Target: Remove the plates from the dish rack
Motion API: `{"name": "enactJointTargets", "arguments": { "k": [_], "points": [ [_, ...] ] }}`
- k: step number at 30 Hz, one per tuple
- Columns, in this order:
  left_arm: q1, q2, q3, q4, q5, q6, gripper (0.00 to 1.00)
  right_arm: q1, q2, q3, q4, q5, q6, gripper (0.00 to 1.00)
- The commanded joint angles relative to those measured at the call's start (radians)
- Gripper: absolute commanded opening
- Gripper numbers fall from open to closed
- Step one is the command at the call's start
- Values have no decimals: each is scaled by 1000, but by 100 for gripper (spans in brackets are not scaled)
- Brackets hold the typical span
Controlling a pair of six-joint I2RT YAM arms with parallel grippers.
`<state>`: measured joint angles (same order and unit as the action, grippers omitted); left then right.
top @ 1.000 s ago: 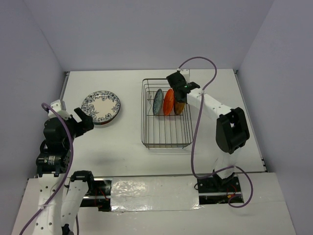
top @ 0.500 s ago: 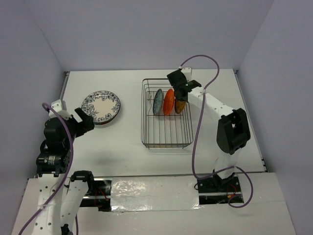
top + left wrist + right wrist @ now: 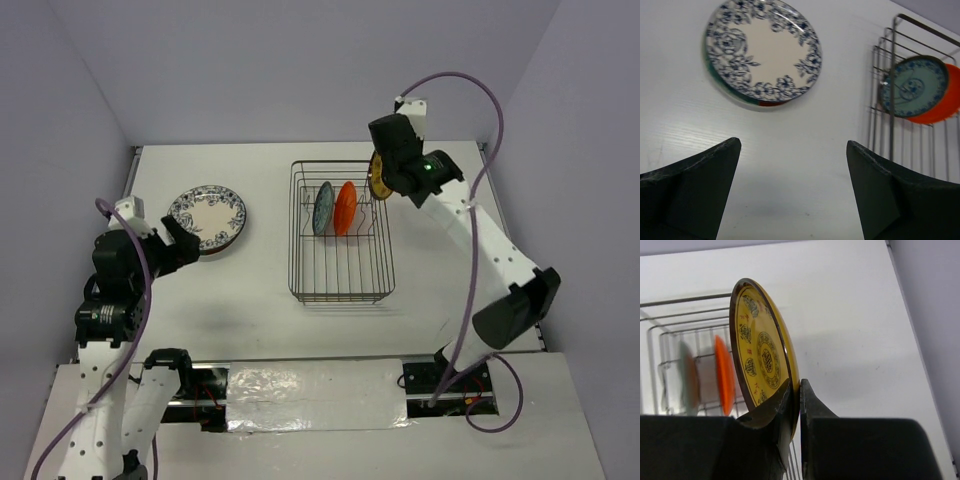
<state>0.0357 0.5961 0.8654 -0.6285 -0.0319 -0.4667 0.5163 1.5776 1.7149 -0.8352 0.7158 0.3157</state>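
My right gripper (image 3: 796, 385) is shut on the rim of a yellow patterned plate (image 3: 760, 352), held on edge above the back right corner of the dish rack (image 3: 340, 290); from above this yellow plate (image 3: 379, 177) shows beside the gripper (image 3: 388, 172). A small teal plate (image 3: 323, 207) and a red-orange plate (image 3: 345, 208) stand upright in the rack. A white plate with a dark-blue floral rim (image 3: 763, 49) lies on a stack on the table at the left. My left gripper (image 3: 792, 147) hangs open over bare table, near that stack (image 3: 207, 218).
The dish rack (image 3: 900, 120) shows at the right of the left wrist view with the teal plate (image 3: 914, 86) in front of the orange one (image 3: 946, 95). Walls close in the table on three sides.
My right arm has lifted the yellow plate up out of the rack and back to the right. The left arm has shifted only slightly.
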Motion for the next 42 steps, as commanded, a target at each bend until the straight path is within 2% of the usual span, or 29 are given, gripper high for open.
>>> {"name": "enactJointTargets", "arguments": {
  "k": [1,2,3,5,6,7,8,10,14,17,20,24,26,28,29,30,31,32,34,35,36,37,38,39,41,42],
  "points": [
    [-5,30,76,64,261,-6,100,89,-148,48,-12,-39,-99,0],
    [-3,37,78,137,449,-29,100,111,-169,45,-2,-109,-119,0],
    [-5,41,72,188,539,-93,99,146,-207,43,7,-286,-133,0],
    [-5,57,52,295,747,-173,100,168,-238,9,43,-486,-133,0],
    [-5,62,44,402,803,-247,100,192,-273,-14,71,-575,-129,0],
    [-5,71,34,452,847,-278,99,200,-292,-74,102,-721,-124,0],
    [-7,74,26,490,895,-314,99,209,-310,-105,167,-787,-118,0],
    [-7,88,36,500,912,-302,100,228,-355,-190,267,-914,-77,0],
    [-7,114,70,382,925,-192,99,258,-389,-268,392,-1039,-6,0],
    [-7,111,52,394,943,-185,100,280,-383,-284,453,-1105,45,0],
    [-8,113,38,398,958,-181,99,303,-367,-279,473,-1086,62,0],
    [-8,110,14,426,986,-187,91,317,-344,-281,501,-1092,94,0],
    [-8,111,6,421,986,-176,76,324,-338,-287,527,-1086,114,0],
    [-10,113,-5,444,1003,-188,55,329,-330,-296,550,-1079,137,1],
    [-10,113,-8,450,1006,-191,41,335,-318,-299,554,-1072,144,2],
    [-10,111,-8,457,1006,-196,13,337,-312,-304,559,-1060,151,2],
    [-10,113,-5,454,985,-190,0,338,-306,-307,571,-1059,163,3],
    [-10,113,1,422,968,-181,0,341,-301,-313,582,-1059,169,5],
    [-10,110,17,385,917,-158,0,343,-294,-343,622,-1063,187,17],
    [-10,105,20,338,833,-155,0,343,-297,-359,630,-1059,192,26],
    [-10,96,24,302,776,-150,0,343,-307,-379,628,-1021,191,48],
    [-10,93,24,264,708,-158,0,341,-320,-386,584,-974,186,54],
    [-10,90,23,222,541,-162,0,341,-336,-406,556,-908,187,59],
    [-10,93,17,126,453,-185,0,337,-385,-425,506,-760,191,67],
    [-10,102,-11,66,269,-219,0,318,-444,-489,472,-653,217,69],
    [-8,105,-61,62,244,-251,0,289,-505,-515,453,-627,226,70]
  ]
}}
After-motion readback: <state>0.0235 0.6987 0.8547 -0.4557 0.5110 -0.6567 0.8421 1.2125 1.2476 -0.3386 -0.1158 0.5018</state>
